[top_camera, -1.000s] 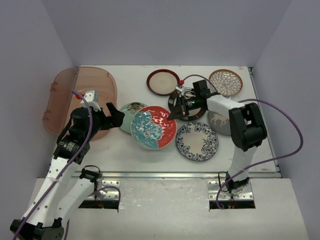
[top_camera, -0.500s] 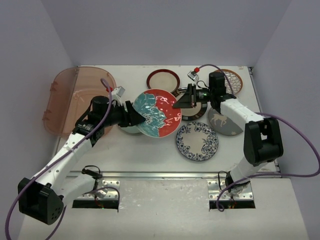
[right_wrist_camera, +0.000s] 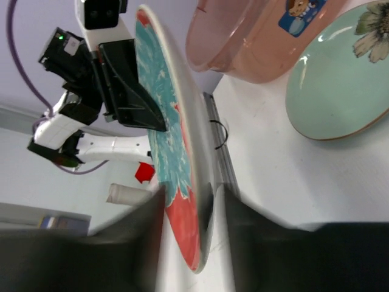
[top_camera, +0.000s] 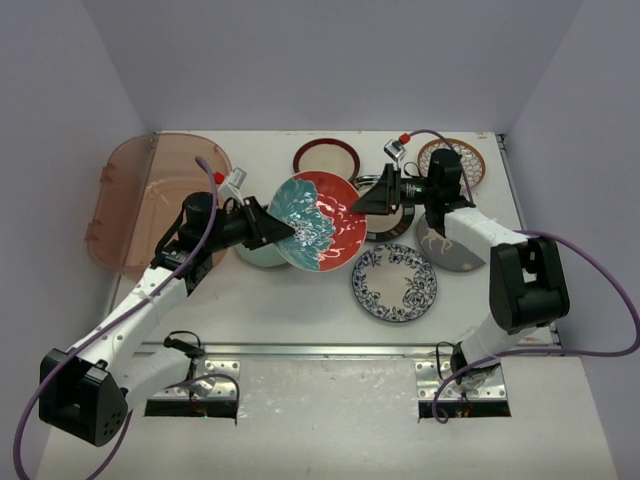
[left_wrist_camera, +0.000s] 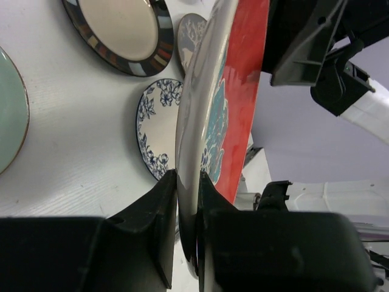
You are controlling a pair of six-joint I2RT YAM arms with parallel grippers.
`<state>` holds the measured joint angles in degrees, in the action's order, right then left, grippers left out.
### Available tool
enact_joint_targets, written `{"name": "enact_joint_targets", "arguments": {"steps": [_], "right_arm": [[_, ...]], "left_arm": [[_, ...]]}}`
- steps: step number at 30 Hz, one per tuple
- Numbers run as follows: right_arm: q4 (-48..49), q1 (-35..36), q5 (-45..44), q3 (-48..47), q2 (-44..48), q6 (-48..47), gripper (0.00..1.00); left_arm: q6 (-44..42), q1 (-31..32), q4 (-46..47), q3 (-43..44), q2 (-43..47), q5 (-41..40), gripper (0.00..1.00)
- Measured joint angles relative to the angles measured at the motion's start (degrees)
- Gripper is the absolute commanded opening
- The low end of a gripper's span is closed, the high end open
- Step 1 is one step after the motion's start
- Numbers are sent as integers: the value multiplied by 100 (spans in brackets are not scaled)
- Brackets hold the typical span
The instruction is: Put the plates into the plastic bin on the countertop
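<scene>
The red-and-teal floral plate (top_camera: 318, 220) hangs tilted above the countertop (top_camera: 300, 305), between both arms. My left gripper (top_camera: 282, 228) is shut on its left rim; in the left wrist view both fingers (left_wrist_camera: 164, 201) press the plate's grey edge (left_wrist_camera: 203, 121). My right gripper (top_camera: 360, 203) straddles the opposite rim with its jaws apart, a gap showing beside the plate (right_wrist_camera: 176, 152) in the right wrist view. The pinkish plastic bin (top_camera: 150, 195) stands at the far left with nothing in it. The mint green plate (top_camera: 258, 255) lies under the left gripper.
On the countertop lie the blue-white floral plate (top_camera: 394, 283), grey deer plate (top_camera: 445, 248), black-rimmed plate (top_camera: 385, 228), brown-rimmed cream plate (top_camera: 326, 162) and petal-pattern plate (top_camera: 455, 160). A metal rail (top_camera: 350, 349) runs along the near edge. Lilac walls close in the sides.
The right gripper lifted the red-and-teal plate off the table and tilted it up. The left gripper came in and shut on its left rim. The right jaws have since opened.
</scene>
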<state>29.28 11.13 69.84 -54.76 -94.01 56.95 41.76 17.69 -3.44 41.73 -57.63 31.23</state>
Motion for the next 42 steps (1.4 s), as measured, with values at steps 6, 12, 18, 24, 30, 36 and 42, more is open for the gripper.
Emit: {"name": "enact_joint_targets", "arguments": {"steps": [6,12,18,24,30,36,42], "right_arm": [[517,-191,175,141,165,621,99],[472,-629,75,356,284,690,99],[-2037,-919,-1056,216,813,-777,99],[-3992,-905,-2574,96,1788,-1789,99],[-4615,-911,-3019,281,2667,-2166,99],[-4726,-906,-2962,419,3133,-2206,99],[-4594,-906,-2821,645,3321,-2194,99]], "left_arm": [[402,-225,59,7,55,-289,0],[820,-1162,-26,179,211,-384,0],[787,-3146,-1028,993,253,-711,0],[756,-4707,-1321,1187,-232,-1435,0],[644,-4849,-1617,1046,-1305,-1806,0],[537,-4841,-1698,997,-2153,-1875,7],[375,-4755,-1693,1341,-2943,-2058,15]]}}
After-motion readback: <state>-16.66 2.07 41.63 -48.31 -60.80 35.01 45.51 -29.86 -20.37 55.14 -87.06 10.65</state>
